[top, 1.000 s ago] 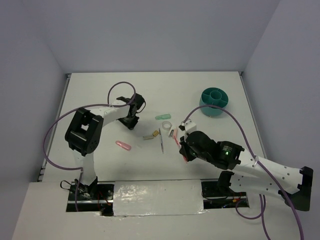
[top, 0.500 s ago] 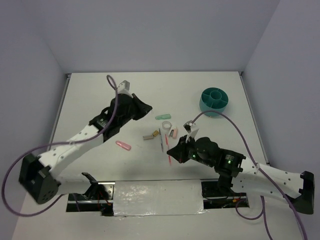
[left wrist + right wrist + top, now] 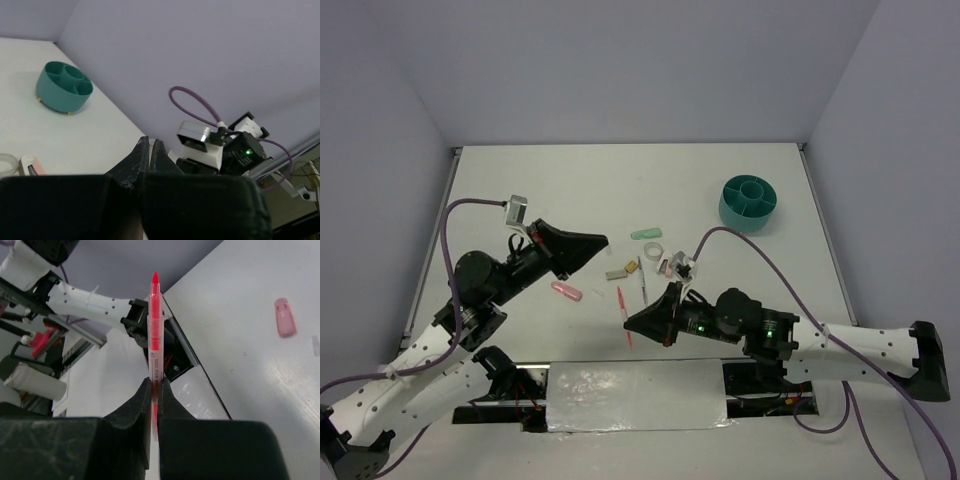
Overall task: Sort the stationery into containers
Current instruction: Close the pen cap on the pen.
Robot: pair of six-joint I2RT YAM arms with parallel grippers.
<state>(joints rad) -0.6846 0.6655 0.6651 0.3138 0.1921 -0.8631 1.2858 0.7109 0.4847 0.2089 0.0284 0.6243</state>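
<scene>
Within right end effector (image 3: 153, 386), slim pink plastic pen (image 3: 154, 325)

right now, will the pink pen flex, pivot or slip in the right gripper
Probably stiff: the pink pen shows straight, no sag. Its slim, smooth barrel juts well past the right gripper, so it may pivot or slip if bumped. Likely light.
</scene>
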